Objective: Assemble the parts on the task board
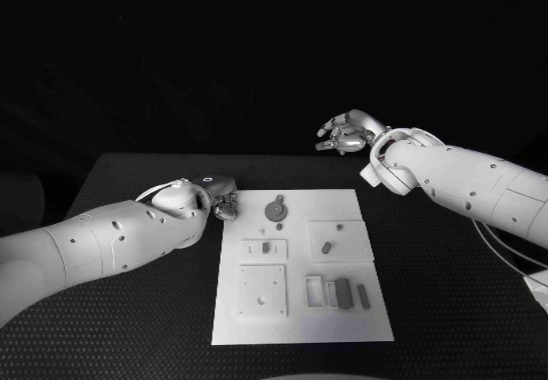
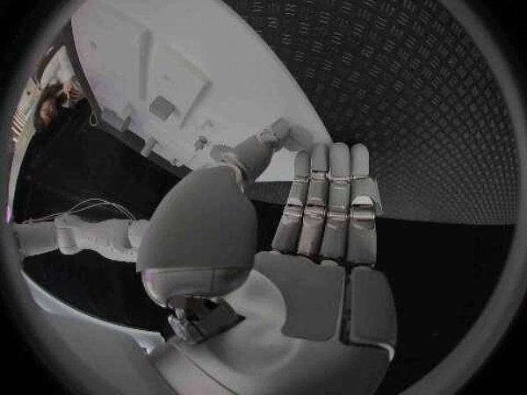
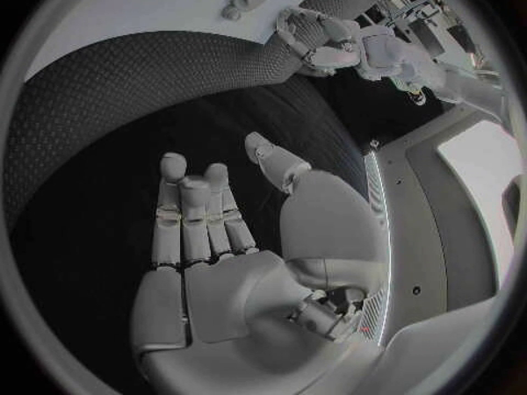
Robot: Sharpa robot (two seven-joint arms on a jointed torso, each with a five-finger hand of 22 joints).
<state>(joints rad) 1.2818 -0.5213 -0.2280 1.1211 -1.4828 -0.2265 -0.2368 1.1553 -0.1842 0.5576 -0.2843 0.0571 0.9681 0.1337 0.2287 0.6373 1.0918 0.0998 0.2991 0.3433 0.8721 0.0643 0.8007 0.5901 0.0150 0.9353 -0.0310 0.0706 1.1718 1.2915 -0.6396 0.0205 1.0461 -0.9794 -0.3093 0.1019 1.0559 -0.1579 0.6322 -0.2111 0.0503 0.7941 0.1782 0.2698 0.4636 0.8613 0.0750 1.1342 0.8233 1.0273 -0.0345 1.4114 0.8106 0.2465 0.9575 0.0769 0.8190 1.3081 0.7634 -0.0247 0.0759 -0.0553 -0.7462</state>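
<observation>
Nearest the robot on the black table, the white task board carries parts: two open white frames, a grey block and a slim grey bar side by side at its near right, flat square plates at its near left, and a round disc-shaped part at its far end. Just off the board's far left corner the left hand rests low with nothing in it, its fingers straight and side by side over the table. Farthest away, beyond the table's back edge, the right hand hangs in the air, holding nothing, fingers loosely extended and well apart from the board.
</observation>
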